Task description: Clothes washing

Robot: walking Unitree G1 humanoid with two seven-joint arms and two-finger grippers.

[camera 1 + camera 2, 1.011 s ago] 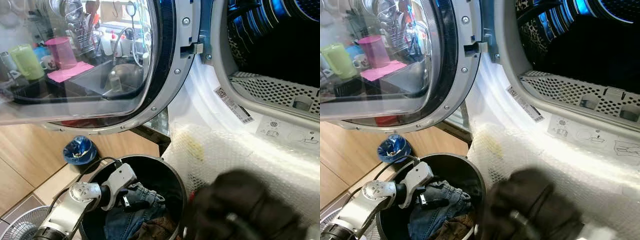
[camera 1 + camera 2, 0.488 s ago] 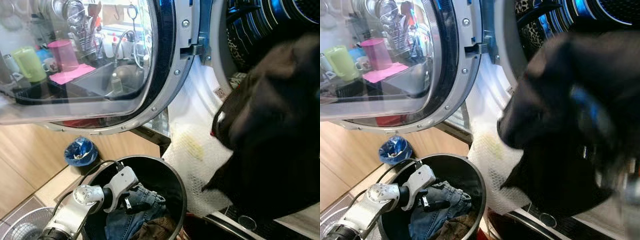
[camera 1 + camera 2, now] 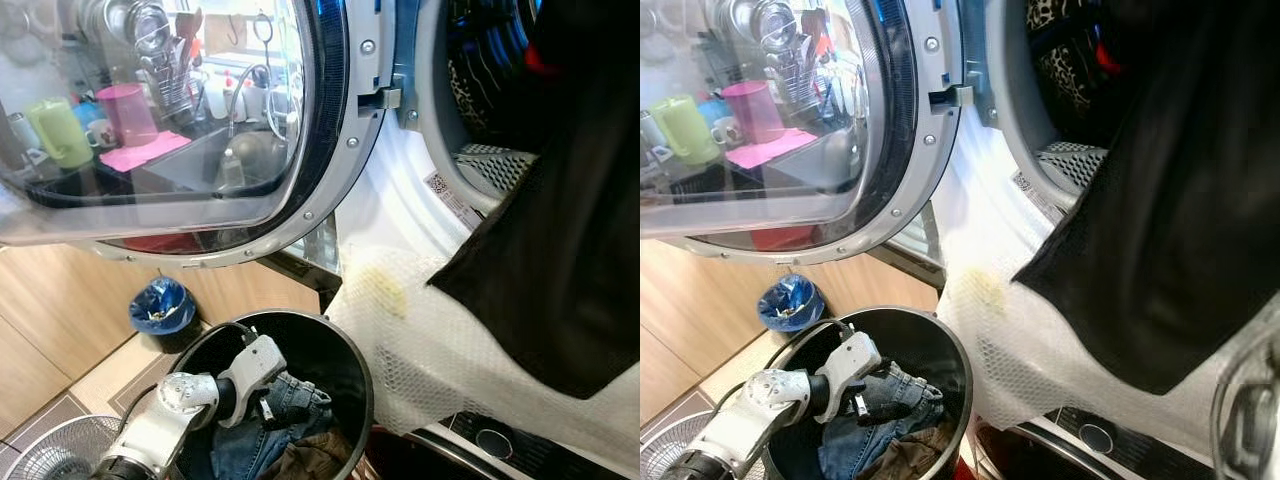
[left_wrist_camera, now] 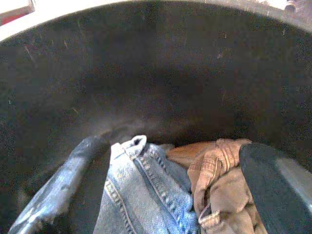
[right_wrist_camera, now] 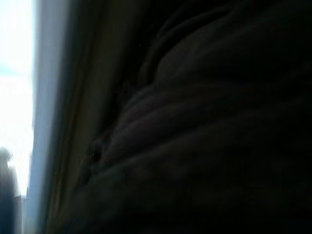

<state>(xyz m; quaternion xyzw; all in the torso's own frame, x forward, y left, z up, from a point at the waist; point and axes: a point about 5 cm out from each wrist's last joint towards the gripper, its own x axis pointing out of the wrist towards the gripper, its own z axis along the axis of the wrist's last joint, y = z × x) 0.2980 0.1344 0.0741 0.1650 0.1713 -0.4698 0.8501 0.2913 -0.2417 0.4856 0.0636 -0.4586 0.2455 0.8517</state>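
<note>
Black cloth garment (image 3: 560, 250) is hanging at the right-hand washer drum mouth (image 3: 470, 90); it should go deep inside. Right end effector's grip is hidden; left end effector (image 3: 285, 395) is resting in the round black laundry bin (image 3: 355, 375) on blue denim jeans (image 4: 146, 195), fingers apart.

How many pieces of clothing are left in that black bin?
2 visible: blue jeans and a tan garment beside them in the black bin, by the left gripper. More may lie beneath.

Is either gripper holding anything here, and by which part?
The left gripper rests on the jeans in the bin; a hold cannot be confirmed.
</note>
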